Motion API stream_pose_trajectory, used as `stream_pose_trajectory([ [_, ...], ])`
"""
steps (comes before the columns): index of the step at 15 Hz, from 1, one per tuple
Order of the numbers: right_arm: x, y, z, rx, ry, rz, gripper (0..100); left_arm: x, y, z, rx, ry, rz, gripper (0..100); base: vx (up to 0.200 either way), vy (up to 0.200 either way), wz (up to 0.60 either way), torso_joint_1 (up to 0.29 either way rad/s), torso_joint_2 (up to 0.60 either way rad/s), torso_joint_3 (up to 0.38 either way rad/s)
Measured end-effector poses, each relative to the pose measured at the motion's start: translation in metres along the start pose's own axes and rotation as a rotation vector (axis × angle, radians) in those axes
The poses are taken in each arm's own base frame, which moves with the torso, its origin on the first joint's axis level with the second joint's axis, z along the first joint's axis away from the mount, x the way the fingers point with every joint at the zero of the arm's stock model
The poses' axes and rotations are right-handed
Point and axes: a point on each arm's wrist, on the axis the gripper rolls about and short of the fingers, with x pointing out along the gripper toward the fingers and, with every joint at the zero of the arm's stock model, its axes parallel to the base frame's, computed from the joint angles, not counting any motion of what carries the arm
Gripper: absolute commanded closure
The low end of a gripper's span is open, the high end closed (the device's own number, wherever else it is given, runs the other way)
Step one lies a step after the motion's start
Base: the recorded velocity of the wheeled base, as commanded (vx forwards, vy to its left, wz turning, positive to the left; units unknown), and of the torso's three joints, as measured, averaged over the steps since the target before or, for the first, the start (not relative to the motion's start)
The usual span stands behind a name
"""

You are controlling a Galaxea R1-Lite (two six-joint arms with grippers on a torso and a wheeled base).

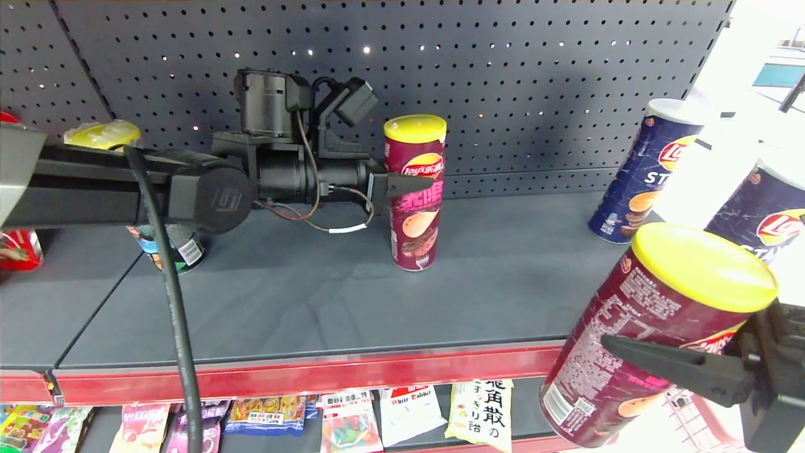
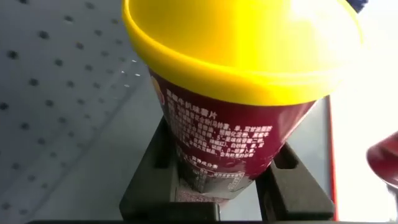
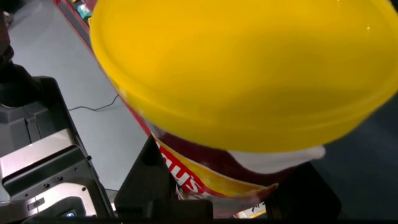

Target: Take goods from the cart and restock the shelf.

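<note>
A maroon chip can [image 1: 415,233] with a yellow lid stands upright mid-shelf on the grey shelf board [image 1: 302,296]. My left gripper [image 1: 418,185] reaches in from the left and is shut on its upper half; the left wrist view shows the can [image 2: 230,124] between the fingers [image 2: 155,168]. A second maroon chip can [image 1: 635,327] is tilted in the air at the lower right, in front of the shelf's red edge [image 1: 302,374]. My right gripper [image 1: 679,352] is shut on it, and the right wrist view looks down on its yellow lid [image 3: 249,81].
Two blue chip cans [image 1: 648,170] [image 1: 764,214] stand at the shelf's right end. Behind my left arm stands a yellow-lidded can [image 1: 104,135], with a red packet [image 1: 19,248] at the far left. A pegboard backs the shelf. Snack packets [image 1: 352,418] lie on the lower shelf.
</note>
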Motion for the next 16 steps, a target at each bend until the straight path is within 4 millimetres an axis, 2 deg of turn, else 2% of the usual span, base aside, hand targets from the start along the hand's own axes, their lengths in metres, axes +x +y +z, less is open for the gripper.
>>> stream_pose_trajectory([
  [3,0.002,-0.001,0.000,0.001,0.003,0.002,100,-0.017,-0.016,-0.004,0.010,0.007,-0.104,100,0.000,0.000,0.00,0.000,0.00,0.000],
  [6,0.004,-0.002,0.003,-0.001,-0.002,0.003,100,-0.030,-0.023,-0.010,0.069,0.014,-0.147,100,0.000,0.000,0.00,0.000,0.00,0.000],
  [12,0.006,-0.002,0.003,0.002,0.003,0.003,100,-0.046,-0.038,-0.015,0.072,0.009,-0.235,100,0.000,0.000,0.00,0.000,0.00,0.000],
  [16,0.006,-0.003,0.004,-0.001,-0.001,0.003,100,-0.055,-0.047,-0.025,0.063,0.026,-0.265,100,0.000,0.000,0.00,0.000,0.00,0.000],
])
